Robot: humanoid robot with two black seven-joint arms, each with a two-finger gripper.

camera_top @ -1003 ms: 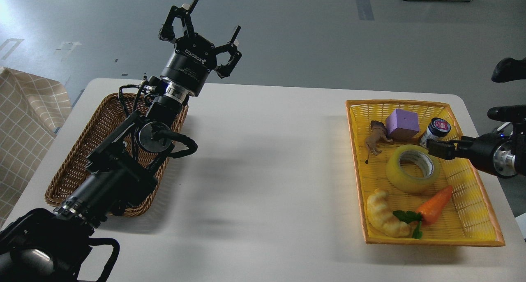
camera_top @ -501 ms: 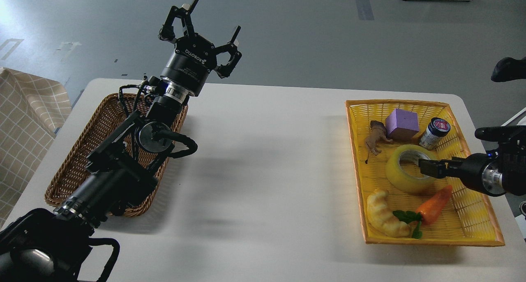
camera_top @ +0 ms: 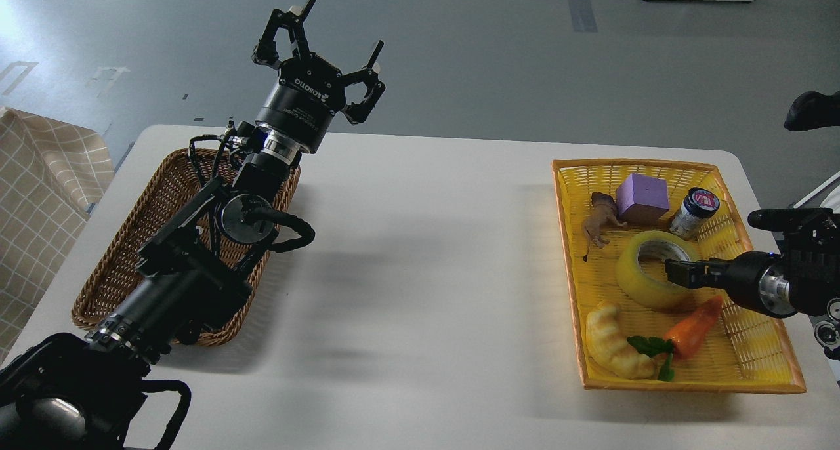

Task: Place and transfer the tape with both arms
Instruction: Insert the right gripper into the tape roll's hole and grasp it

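The tape (camera_top: 635, 278), a yellowish roll with a grey-white core, lies flat in the middle of the yellow basket (camera_top: 566, 253) at the right. My right gripper (camera_top: 681, 271) comes in from the right edge and sits low over the roll's right side, at its core hole. It is dark and seen from the side, so its fingers cannot be told apart. My left gripper (camera_top: 315, 50) is raised high above the table's far left, open and empty, up and to the right of the far end of the brown wicker basket (camera_top: 128, 253).
The yellow basket also holds a purple block (camera_top: 642, 197), a dark-lidded jar (camera_top: 695, 210), a toy animal (camera_top: 600, 222), a croissant (camera_top: 613, 342) and a carrot (camera_top: 695, 324). A checked cloth (camera_top: 39, 194) hangs at the far left. A white table (camera_top: 426, 273) lies between the baskets.
My right gripper has moved down and to the left, from beside the jar to the tape's core. The left arm has not moved.
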